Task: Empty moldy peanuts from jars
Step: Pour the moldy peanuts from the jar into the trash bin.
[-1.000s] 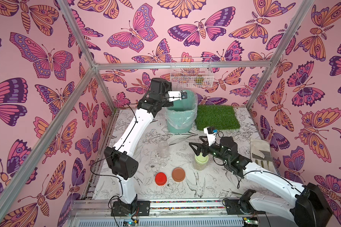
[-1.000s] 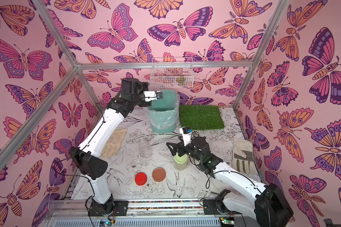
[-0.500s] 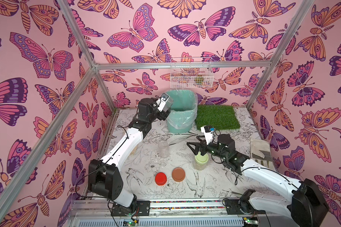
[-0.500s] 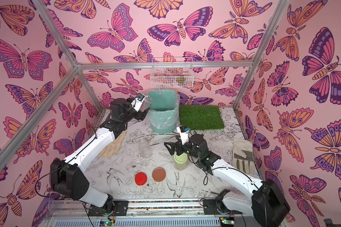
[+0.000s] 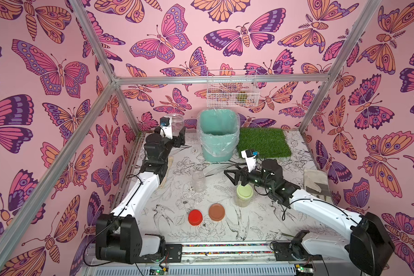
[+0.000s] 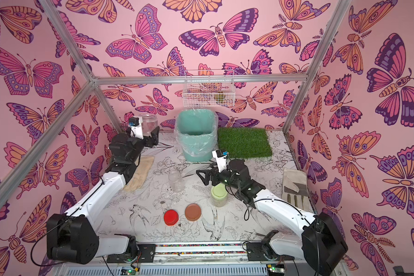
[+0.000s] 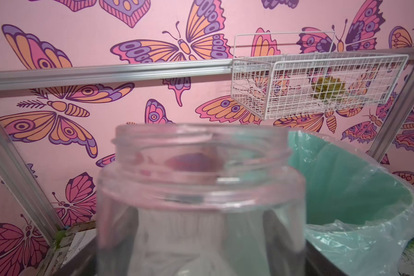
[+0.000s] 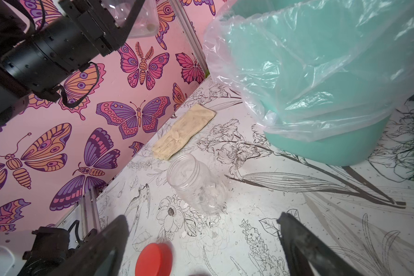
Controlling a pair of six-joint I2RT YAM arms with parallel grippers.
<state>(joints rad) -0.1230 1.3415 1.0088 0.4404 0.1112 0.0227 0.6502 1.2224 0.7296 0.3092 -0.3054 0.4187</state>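
My left gripper (image 5: 175, 137) is shut on an empty clear jar (image 5: 175, 122), held upright and lidless at the back left, left of the bin. In the left wrist view this jar (image 7: 201, 191) fills the middle, and the fingers show darkly through its wall. A second empty jar (image 5: 198, 180) stands lidless on the table. My right gripper (image 5: 234, 176) hangs open just behind and above a green-lidded jar (image 5: 243, 194) with pale moldy peanuts (image 5: 242, 203) inside. A red lid (image 5: 195, 217) and a brown lid (image 5: 216, 212) lie near the front.
A teal bin (image 5: 216, 153) with a clear liner stands at the back middle, beside a green grass mat (image 5: 263, 142). A white wire basket (image 5: 232, 92) hangs on the back wall. A beige glove (image 6: 139, 174) lies at the left, a grey glove (image 5: 316, 179) at the right.
My left arm has drawn back from over the bin to the left and come down, turning the empty jar upright. The right gripper has stayed open near the green-lidded jar.
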